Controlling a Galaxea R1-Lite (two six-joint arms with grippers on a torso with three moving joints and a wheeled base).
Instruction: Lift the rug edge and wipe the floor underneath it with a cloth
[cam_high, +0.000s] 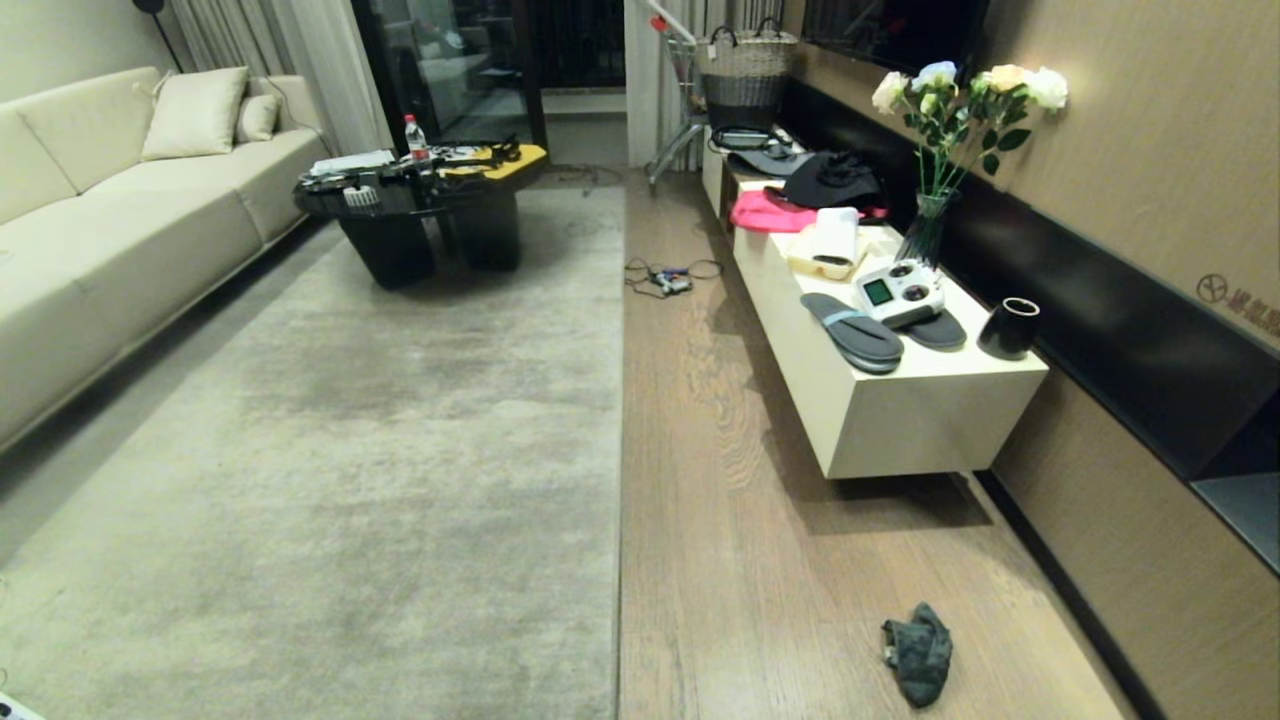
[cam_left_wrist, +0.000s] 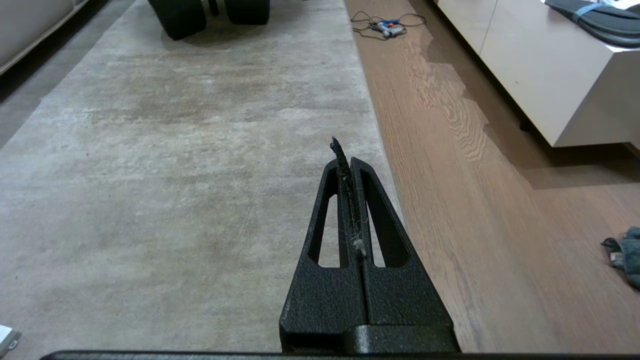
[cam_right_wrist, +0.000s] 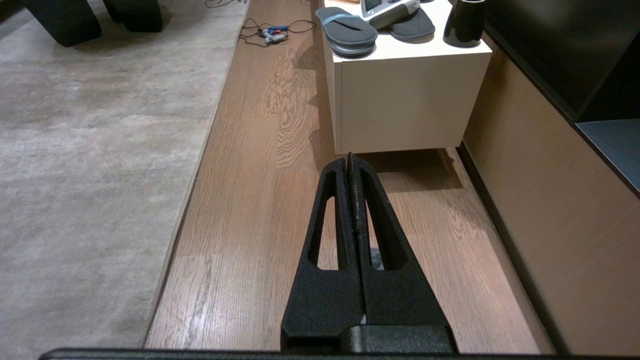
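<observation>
Both my end effectors, left and right, are pressed together and empty, nothing started: rug edge flat ahead between them, cloth on the floor near the right one.

Floor: wood-grain planks.
Rug: flat, its right edge dead straight.
Cloth: crumpled on bare planks, apart from that edge.
Cables: farther along.

Rug edge lies flat, running straight from 12 to 6 along the wood-grain floor. Dark teal cloth sits crumpled around 5 o'clock.
</observation>
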